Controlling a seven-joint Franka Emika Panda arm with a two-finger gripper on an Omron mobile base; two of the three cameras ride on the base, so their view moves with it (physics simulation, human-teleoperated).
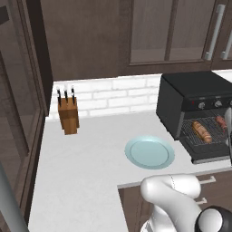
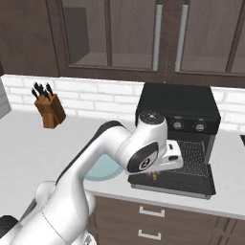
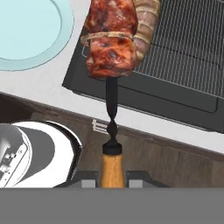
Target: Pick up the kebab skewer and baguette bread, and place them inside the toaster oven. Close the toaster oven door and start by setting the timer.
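Between the gripper [image 3: 113, 177] fingers the kebab skewer [image 3: 110, 65] is sitting, its wooden handle clamped at the very end while the meat is reaching out ahead toward the wire rack [image 3: 192, 48]; the stick is looking stiff and light, but the chunks are front-heavy, so a grip on the handle is likely letting it swing or droop if the hand is tilting; the dark twisted shaft is looking too thin and slick to hold. On the rack of the toaster oven [image 1: 181, 97] the baguette bread [image 1: 201, 131] is lying already, firm-crusted by its look. Beneath, the toaster oven door [image 3: 144, 103] is hanging open over the pale counter [image 1: 86, 154]; a blue plate [image 1: 150, 152] is resting just beside the oven, a knife block [image 1: 68, 115] well apart by the wall.
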